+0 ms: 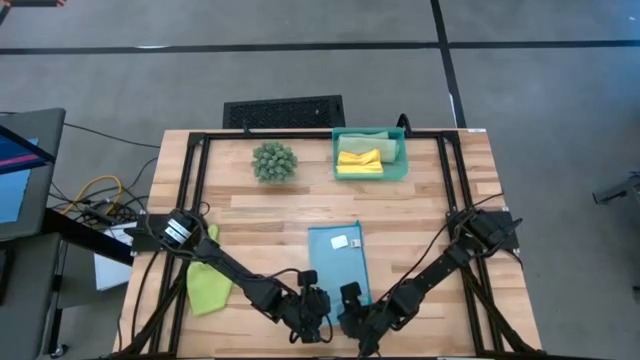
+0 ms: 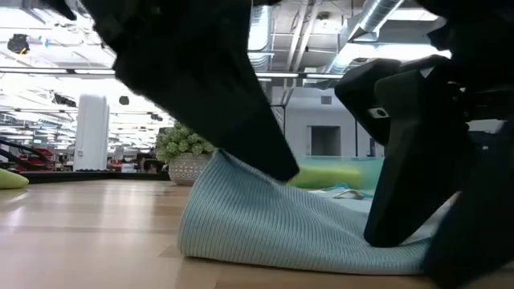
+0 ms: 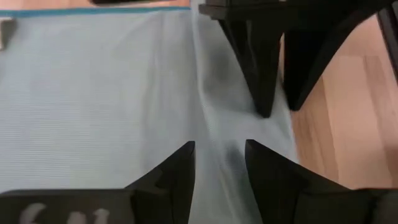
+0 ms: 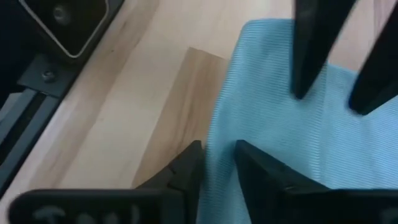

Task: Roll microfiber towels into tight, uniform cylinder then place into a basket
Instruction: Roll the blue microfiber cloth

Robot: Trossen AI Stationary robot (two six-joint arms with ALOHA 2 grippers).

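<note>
The blue towel (image 1: 338, 257) lies flat on the table (image 1: 420, 215) near its front edge, between the two arms. It is a ribbed light-blue cloth with a darker hem and a small white tag (image 1: 342, 241) toward its far end. Its near edge is bunched into a raised fold, which the low view shows humping up off the wood (image 2: 265, 229).

The left gripper (image 3: 219, 163) is part open at that fold and does not grasp it yet. The right gripper (image 4: 217, 163) faces it from just beside, and its fingers are still closing on the towel edge. Each wrist view shows the other arm's fingers pressed down on the cloth.

In the basket (image 1: 370, 155) at the table's far side lie a yellow towel (image 1: 359, 161) and a pale green one behind it, partly covered. A lime towel (image 1: 207, 280) lies under the left arm, half hidden. From above, both grippers cover the towel's near edge. In the low view the dark arms block most of the scene.
</note>
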